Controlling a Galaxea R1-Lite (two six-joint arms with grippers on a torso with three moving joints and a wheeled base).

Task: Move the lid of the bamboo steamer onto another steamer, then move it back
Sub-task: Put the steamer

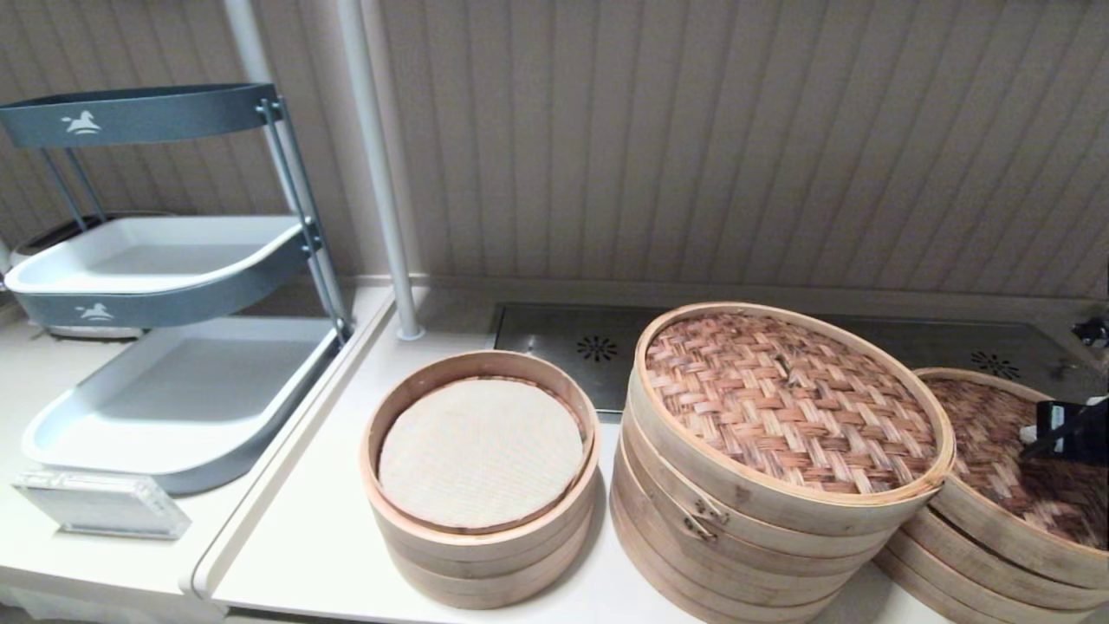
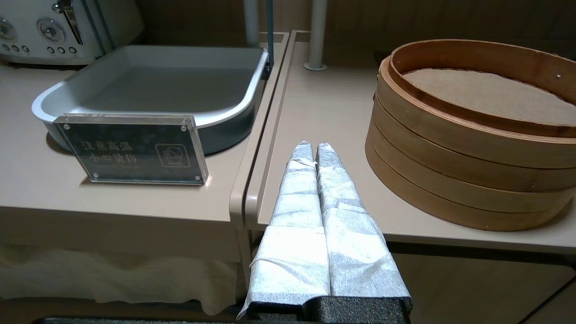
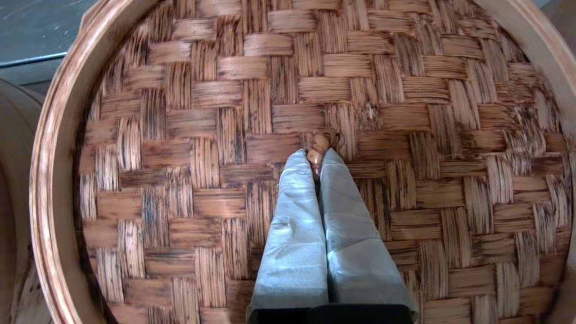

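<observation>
Counter: pale beige counter (image 1: 329,537) with a raised lip along its left edge; a second, slightly lower counter section (image 1: 52,555) abuts it on the left.
Back wall: tan vertical-ribbed panelling (image 1: 736,147); a white pole (image 1: 374,165) rises from the counter's rear left corner.
Inset: dark metal drain plate (image 1: 572,334) set into the rear of the counter, round perforated grilles on it.
Left section: grey tiered rack (image 1: 156,260) with white trays; clear acrylic sign (image 2: 130,148) at the front edge, before the lowest tray; a cream appliance with knobs (image 2: 49,27) in the rear corner.
Small steamer: open steamer with white cloth liner (image 1: 482,472), near the counter's front edge, left of centre.
Another steamer: tallest stack (image 1: 780,468), pale weave top, dark clasp on its side, centre-right of the counter, just beside the small steamer.
Bamboo steamer lid: dark mottled lid (image 3: 315,90) sitting on the low wide steamer at the counter's right edge, partly behind the tall stack.
Right gripper: right gripper (image 3: 317,157) over the lid's centre, wrapped fingers clenched on the small centre loop (image 3: 321,144).
Left gripper: left gripper (image 2: 311,147) parked low past the counter's front edge, near the seam between sections, fingers pressed together, holding nothing.
</observation>
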